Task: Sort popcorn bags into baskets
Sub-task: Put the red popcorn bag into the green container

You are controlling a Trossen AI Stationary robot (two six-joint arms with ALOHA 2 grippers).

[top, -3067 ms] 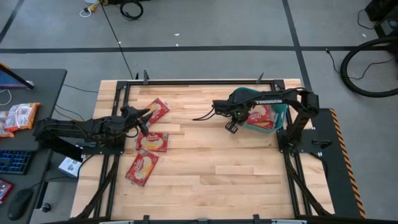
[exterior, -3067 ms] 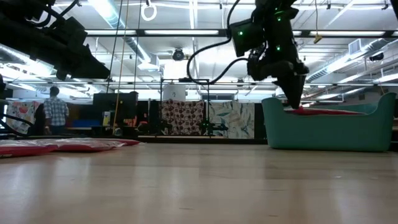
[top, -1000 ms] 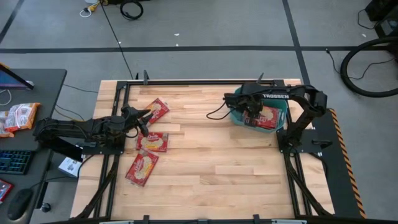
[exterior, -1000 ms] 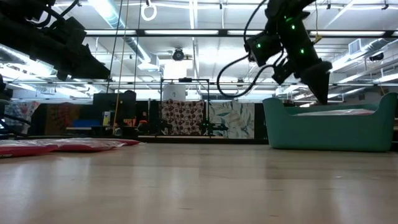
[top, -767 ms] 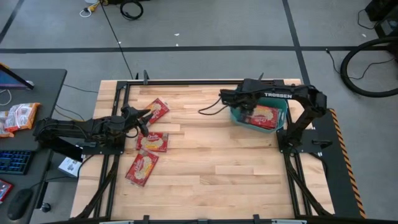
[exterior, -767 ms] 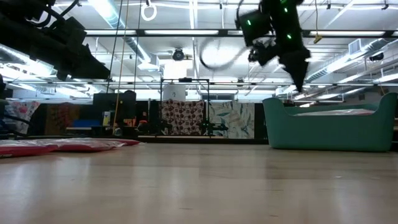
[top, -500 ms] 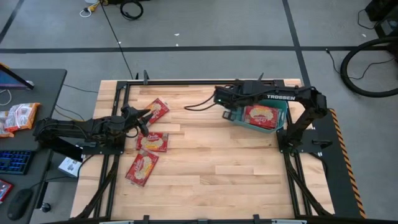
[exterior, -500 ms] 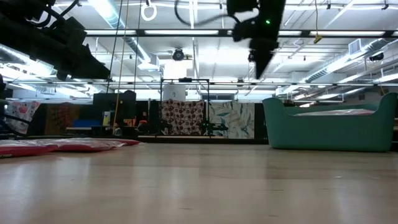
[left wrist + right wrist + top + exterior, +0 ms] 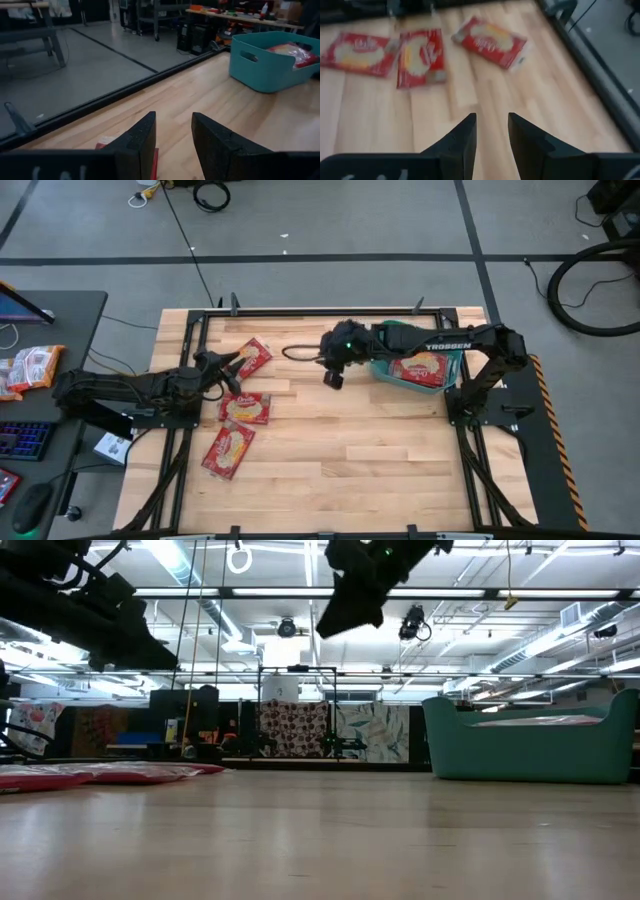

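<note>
High view: the right gripper [image 9: 334,372] hangs above the middle of the wooden tabletop [image 9: 340,440], just beside the teal-green plastic tub [image 9: 384,370], with its jaws spread and empty. One flat red popcorn packet [image 9: 423,366] lies in the tub. Three more red packets [image 9: 246,408] lie on the left side, their long axes in different directions; the farthest one [image 9: 489,41] lies slantwise. The step in hand seems to be fetching the next packet. The next move needs a reach across and turning the wrist. The left gripper [image 9: 172,145] waits near them, jaws spread.
</note>
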